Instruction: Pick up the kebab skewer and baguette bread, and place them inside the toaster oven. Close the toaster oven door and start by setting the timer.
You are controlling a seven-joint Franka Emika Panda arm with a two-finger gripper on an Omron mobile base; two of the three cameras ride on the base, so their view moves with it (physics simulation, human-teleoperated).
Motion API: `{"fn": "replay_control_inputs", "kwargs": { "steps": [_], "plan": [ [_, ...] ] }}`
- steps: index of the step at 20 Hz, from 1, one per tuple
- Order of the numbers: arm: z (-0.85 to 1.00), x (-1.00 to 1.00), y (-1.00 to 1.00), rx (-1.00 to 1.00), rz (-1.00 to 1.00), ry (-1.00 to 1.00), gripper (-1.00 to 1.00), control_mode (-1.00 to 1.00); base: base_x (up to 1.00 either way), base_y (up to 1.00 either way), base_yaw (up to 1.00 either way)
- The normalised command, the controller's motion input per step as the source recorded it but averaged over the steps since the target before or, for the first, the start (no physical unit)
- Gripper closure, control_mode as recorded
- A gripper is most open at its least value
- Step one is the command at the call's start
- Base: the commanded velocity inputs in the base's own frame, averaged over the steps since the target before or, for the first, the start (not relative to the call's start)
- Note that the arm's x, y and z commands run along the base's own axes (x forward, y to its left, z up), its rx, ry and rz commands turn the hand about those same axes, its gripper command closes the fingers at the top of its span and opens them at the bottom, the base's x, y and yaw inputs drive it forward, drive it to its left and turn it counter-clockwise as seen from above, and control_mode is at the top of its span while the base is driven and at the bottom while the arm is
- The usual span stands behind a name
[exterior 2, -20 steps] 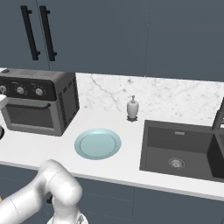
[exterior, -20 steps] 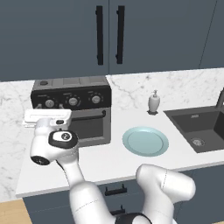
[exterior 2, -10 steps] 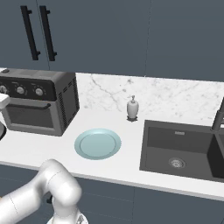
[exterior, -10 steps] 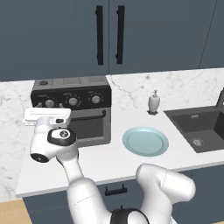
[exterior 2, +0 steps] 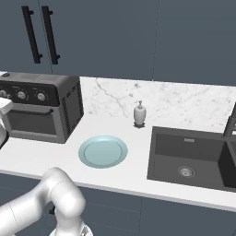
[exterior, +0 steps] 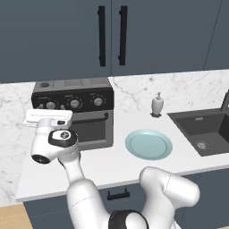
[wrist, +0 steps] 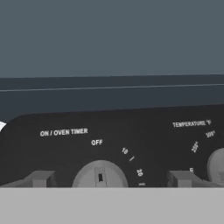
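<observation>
We see the toaster oven [exterior: 74, 112] at about ten o'clock on the marble counter [exterior: 134, 165], its door [exterior: 91, 129] shut upright; through the dark glass we cannot tell what lies on the rack inside. The light blue plate [exterior: 148, 144] sits on the counter near the oven's right side, at roughly three o'clock from it, with nothing on it. Further right, at about two o'clock in the left base view, the dark sink [exterior 2: 193, 159] is set into the counter, and the soap dispenser [exterior: 157, 104] stands between the oven and the sink, close to the back wall.

In the hand view the gripper [wrist: 109, 179] sits right up against the black control panel [wrist: 131, 144]. Its two dark fingertips [wrist: 40, 179] stand spread wide, one on each side of the timer knob [wrist: 100, 175], which is marked "ON / OVEN TIMER" above it. We see the knob's marker pointing toward twelve o'clock, at "OFF", and the fingertips are released, not pinching it. A second knob [wrist: 216, 166] under the "TEMPERATURE" label shows at three o'clock.

Against the picture from a second ago, we find the plate, dispenser and oven unmoved, and the arm's wrist [exterior: 56, 143] holds much the same spot at the oven's left front, with only a slight turn of the hand.
</observation>
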Motion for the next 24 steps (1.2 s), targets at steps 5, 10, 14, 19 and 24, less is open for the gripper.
{"fn": "replay_control_inputs", "kwargs": {
  "steps": [5,10,14,19,24],
  "plan": [
    [-0.01,0.07,0.03,0.03,0.00,0.00,-1.00,-1.00,0.00,0.00,0.00],
    [0.00,0.00,0.09,0.03,0.00,0.00,-1.00,-1.00,0.00,0.00,0.00],
    [0.00,0.00,0.06,0.01,0.00,0.00,-1.00,-1.00,0.00,0.00,0.00],
    [-0.02,0.00,0.03,0.00,0.00,0.00,-1.00,-1.00,0.00,0.00,0.00],
    [0.00,0.00,0.03,0.00,0.00,0.00,-1.00,-1.00,0.00,0.00,0.00]
  ]
}}
